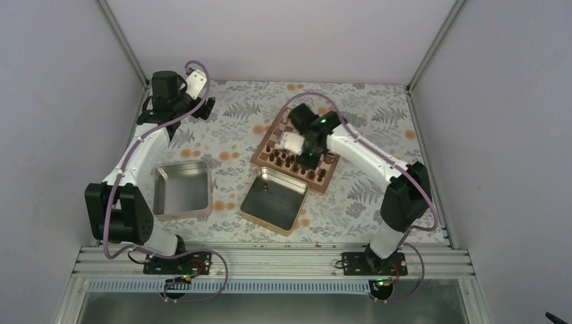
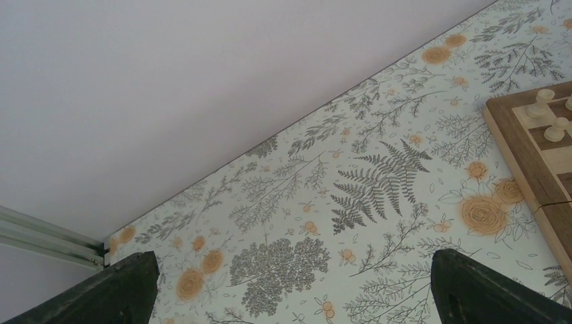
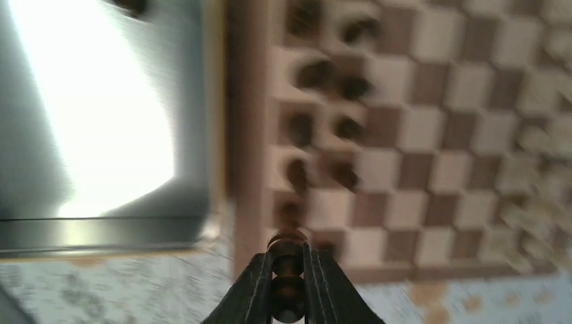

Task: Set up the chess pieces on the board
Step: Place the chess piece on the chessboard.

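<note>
board (image 1: pixel 321 179) right of table (image 1: pixel 229 135) centre | dark pieces (image 1: pixel 287 160) on board's near rows | pale pieces (image 2: pixel 540 104) on far rows | tin (image 1: pixel 276 202) just before board | second tin (image 1: pixel 182 192) left of it, apart | one piece (image 3: pixel 288 248) in right gripper (image 3: pixel 288 290) over board's edge

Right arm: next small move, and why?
Probably ease the dark brown wooden chess piece clamped in the right tool over a bare square beside the dark pieces on the checkered wooden chessboard, then lower it. It is gripped and hangs over the board's border, not yet on a square.
</note>
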You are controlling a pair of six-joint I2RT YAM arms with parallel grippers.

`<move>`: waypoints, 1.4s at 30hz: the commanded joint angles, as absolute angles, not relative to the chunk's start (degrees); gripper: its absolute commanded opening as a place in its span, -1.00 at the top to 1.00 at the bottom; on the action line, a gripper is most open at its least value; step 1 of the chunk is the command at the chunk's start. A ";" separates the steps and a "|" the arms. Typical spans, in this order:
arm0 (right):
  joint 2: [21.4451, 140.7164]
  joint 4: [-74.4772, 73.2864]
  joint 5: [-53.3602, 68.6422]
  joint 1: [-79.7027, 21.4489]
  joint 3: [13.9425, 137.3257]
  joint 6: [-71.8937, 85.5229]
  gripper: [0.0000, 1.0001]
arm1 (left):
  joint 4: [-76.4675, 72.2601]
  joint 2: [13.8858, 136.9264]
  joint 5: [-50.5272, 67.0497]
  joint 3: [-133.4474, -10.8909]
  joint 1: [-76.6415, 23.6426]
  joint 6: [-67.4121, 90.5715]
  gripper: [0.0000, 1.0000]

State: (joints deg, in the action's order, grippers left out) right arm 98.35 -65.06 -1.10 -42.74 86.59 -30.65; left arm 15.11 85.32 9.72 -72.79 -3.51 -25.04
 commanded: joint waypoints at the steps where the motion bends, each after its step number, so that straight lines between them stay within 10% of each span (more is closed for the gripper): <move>1: 98.47 -67.11 -5.48 -34.02 88.25 -35.21 0.77 | 14.04 84.00 10.13 -72.77 -3.60 -25.11 -1.00; 42: 114.09 -61.85 0.00 -28.21 87.64 -40.54 0.74 | 13.30 85.59 8.83 -72.16 -3.52 -25.84 -1.00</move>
